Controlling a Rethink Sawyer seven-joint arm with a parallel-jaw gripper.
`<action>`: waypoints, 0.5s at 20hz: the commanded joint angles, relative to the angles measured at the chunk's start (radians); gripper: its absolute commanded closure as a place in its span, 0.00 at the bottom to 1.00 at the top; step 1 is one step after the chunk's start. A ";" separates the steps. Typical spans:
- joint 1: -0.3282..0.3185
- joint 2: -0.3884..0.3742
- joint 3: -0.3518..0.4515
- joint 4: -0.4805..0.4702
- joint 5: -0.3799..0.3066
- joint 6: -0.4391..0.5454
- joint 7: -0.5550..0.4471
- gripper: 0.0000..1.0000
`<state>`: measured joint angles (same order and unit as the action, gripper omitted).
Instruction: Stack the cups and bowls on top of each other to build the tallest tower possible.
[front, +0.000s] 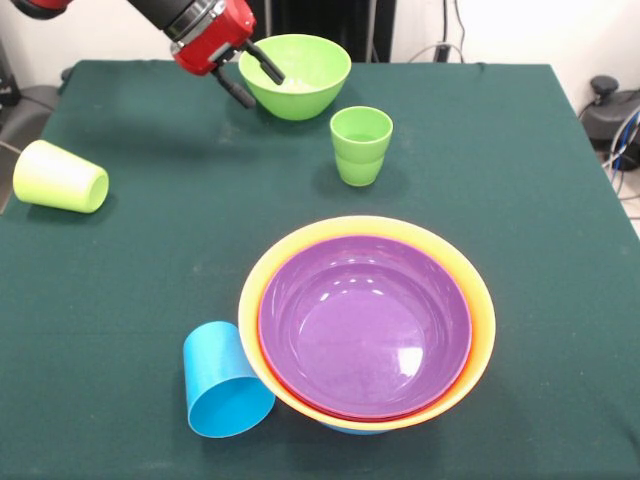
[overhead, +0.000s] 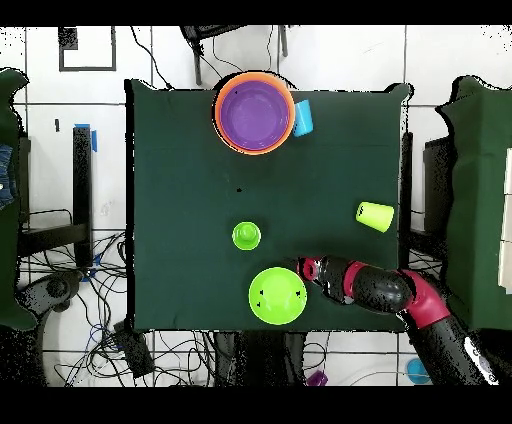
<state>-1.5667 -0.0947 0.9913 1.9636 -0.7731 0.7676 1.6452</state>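
The tower (front: 482, 330) stands near the front: a big orange bowl holding a red-orange rim and a purple bowl (front: 365, 320) nested inside; in the overhead view the tower (overhead: 221, 112) is at the top. A sky blue cup (front: 225, 385) lies on its side against its left. A yellow-green cup (front: 60, 177) lies on its side at the far left. A ridged green cup (front: 361, 145) stands upright. My gripper (front: 264, 90) is open at the left rim of the green bowl (front: 300, 75), one finger over the rim and one outside it.
The overhead view shows the green bowl (overhead: 277, 296) near the table's bottom edge, with the gripper (overhead: 303, 268) at its upper right. The ridged green cup (overhead: 247, 236) is just above the bowl. A blue sliver (front: 355, 428) peeks from under the orange bowl.
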 joint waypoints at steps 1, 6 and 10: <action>0.043 0.018 -0.023 -0.113 -0.078 -0.003 -0.321 0.00; 0.049 0.005 -0.025 -0.107 -0.085 -0.005 -0.306 0.00; 0.049 0.009 -0.027 -0.110 -0.067 0.007 -0.294 0.00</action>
<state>-1.5668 -0.0947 0.9914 1.9635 -0.7774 0.7676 1.6452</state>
